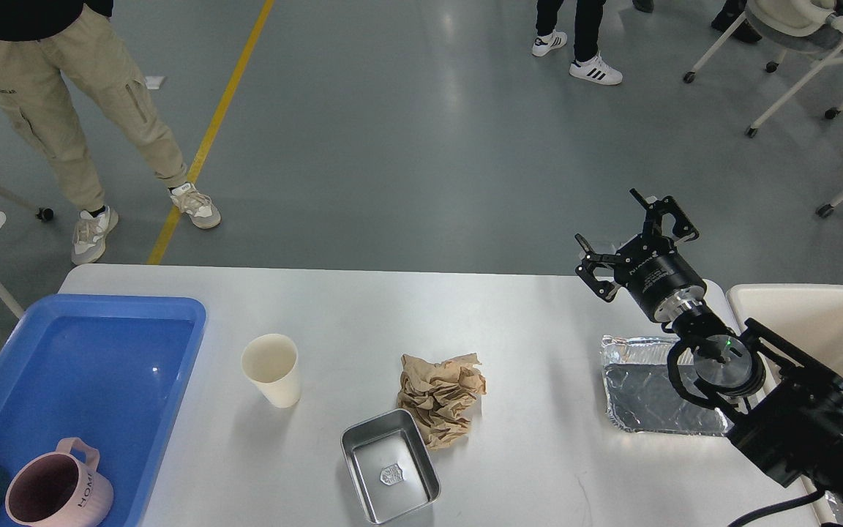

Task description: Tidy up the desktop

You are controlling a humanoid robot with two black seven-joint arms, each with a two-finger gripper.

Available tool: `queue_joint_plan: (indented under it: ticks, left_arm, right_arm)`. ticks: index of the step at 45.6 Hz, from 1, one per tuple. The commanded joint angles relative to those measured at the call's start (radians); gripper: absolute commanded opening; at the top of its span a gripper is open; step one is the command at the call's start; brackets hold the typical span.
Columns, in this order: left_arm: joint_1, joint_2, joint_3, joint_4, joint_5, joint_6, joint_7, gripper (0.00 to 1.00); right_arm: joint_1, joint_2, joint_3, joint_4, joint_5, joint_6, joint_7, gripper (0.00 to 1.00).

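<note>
The desktop (538, 322) is a wide white table with rounded corners. On it stand a cream paper cup (271, 369), a crumpled brown paper (440, 398), a small steel tray (390, 475) and a foil tray (652, 399). My right gripper (630, 230) hovers open above the table's far right edge, beyond the foil tray, with nothing between its fingers. The right arm crosses over the foil tray's right side. My left gripper is out of view.
A blue plastic tray (63, 351) at the left holds a pink mug (55, 492). A cream bin (831, 322) stands off the right end. People (63, 95) stand on the floor beyond the table, and wheeled chairs (795, 44) are at the far right.
</note>
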Motion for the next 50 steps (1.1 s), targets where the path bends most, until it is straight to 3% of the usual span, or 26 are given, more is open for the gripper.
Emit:
queue_joint_plan:
  ticks: [1, 4, 8, 18, 24, 31, 32, 41, 50]
  left_arm:
    - [-0.026, -0.075, -0.007, 0.01, 0.213, -0.006, 0.003, 0.97]
    - [-0.074, -0.107, 0.007, 0.008, 0.291, -0.044, -0.005, 0.97]
    - [-0.137, -0.141, 0.007, 0.002, 0.391, -0.207, -0.031, 0.97]
    - [-0.306, -0.285, 0.026, 0.003, 0.782, -0.403, -0.18, 0.97]
    - [-0.387, -0.396, 0.043, 0.005, 0.923, -0.525, -0.189, 0.97]
    - [-0.502, -0.508, 0.183, 0.003, 1.017, -0.552, -0.189, 0.97]
    - [-0.558, -0.54, 0.266, 0.005, 1.032, -0.552, -0.189, 0.97]
    - [-0.761, -0.682, 0.578, 0.007, 1.051, -0.551, -0.186, 0.97]
    - [-0.86, -0.857, 0.766, 0.017, 1.137, -0.545, -0.195, 0.97]
  right_arm:
    - [0.0, 0.003, 0.0, 0.0, 0.0, 0.0, 0.0, 1.0]
    - [0.0, 0.003, 0.0, 0.0, 0.001, 0.0, 0.0, 1.0]
    - [-0.001, 0.003, 0.0, 0.005, 0.0, 0.0, 0.0, 1.0]
    - [0.002, 0.004, 0.0, 0.011, 0.0, 0.0, 0.0, 1.0]
    - [0.002, 0.004, 0.0, 0.013, 0.0, 0.0, 0.0, 1.0]
    - [0.002, 0.001, 0.0, 0.014, 0.001, 0.001, 0.0, 1.0]
    - [0.002, 0.0, 0.0, 0.017, 0.0, 0.001, 0.0, 1.0]
    - [-0.003, -0.002, 0.001, 0.02, 0.0, 0.0, 0.002, 1.0]
    - [-0.003, -0.002, 0.008, 0.022, 0.0, 0.001, 0.002, 1.0]
